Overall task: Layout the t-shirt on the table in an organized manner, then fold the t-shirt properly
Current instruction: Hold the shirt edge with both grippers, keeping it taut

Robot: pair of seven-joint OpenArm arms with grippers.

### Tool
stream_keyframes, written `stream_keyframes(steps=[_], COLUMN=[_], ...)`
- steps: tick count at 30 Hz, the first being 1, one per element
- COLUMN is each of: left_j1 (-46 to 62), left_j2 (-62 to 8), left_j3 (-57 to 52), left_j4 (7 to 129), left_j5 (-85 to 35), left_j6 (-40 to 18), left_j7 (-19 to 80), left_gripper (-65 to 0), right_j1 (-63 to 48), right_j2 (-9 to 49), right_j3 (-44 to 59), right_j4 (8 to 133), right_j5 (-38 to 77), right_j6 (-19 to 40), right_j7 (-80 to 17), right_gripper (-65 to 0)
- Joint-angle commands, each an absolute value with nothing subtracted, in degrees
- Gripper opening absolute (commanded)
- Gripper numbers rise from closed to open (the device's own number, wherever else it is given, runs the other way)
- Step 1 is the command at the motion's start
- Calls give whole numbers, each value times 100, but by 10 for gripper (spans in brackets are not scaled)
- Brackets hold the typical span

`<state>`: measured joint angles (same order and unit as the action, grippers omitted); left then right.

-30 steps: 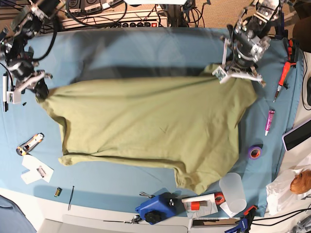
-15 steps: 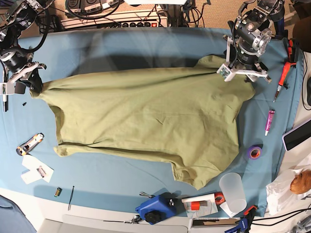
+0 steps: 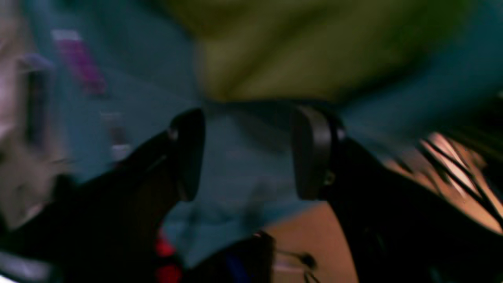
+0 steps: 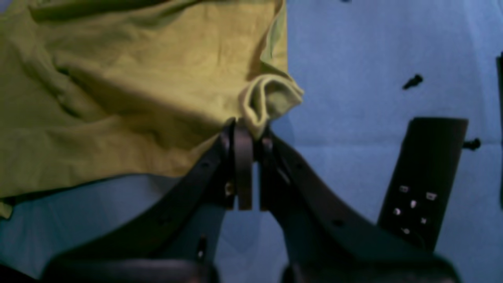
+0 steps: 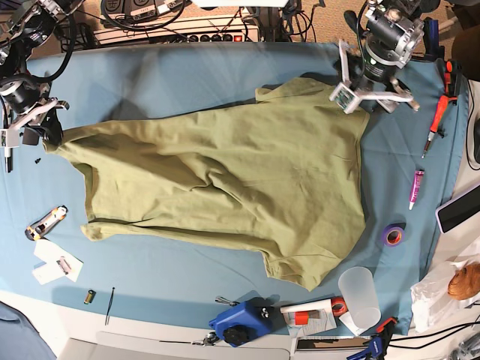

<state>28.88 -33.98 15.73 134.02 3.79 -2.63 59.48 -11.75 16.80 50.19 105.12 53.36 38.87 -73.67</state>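
At two o'clock on the table [image 5: 225, 64], the left gripper [image 3: 247, 153] has just opened partway, dropping its corner of the t-shirt [image 5: 225, 180]. The right gripper [image 4: 247, 133] stays clamped on the nine o'clock corner, so spreading remains unfinished.

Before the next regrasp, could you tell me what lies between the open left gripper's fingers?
Nothing: in the left wrist view the left gripper shows only bare table between its fingers; the t-shirt lies beyond.
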Motion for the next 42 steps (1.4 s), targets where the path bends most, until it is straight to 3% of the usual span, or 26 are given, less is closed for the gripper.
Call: stream_keyframes(steps=[1, 8, 18, 42], left_j1=[2891, 3020, 3157, 3127], left_j2=[-3426, -3304, -3304, -3301], left_j3=[1559, 1564, 1564, 1564], left_j4=[13500, 13500, 13367, 13273], left_j5=[270, -154, 493, 639], left_j6=[-353, -893, -910, -991], left_j7=[5826, 5507, 4794, 4493], left_gripper=[-296, -296, -297, -298], right_j1=[-1125, -1125, -1127, -1127], right_j2=[1796, 1793, 1793, 1791], right_j3=[5059, 5059, 5059, 5059], right_j4=[10619, 10619, 10619, 10619], right_j5=[5439, 5439, 5439, 5439], right_j6=[3905, 3905, 3905, 3907], right_j7=[-7218, -7210, -7205, -7218], right_gripper=[-650, -650, -650, -650])
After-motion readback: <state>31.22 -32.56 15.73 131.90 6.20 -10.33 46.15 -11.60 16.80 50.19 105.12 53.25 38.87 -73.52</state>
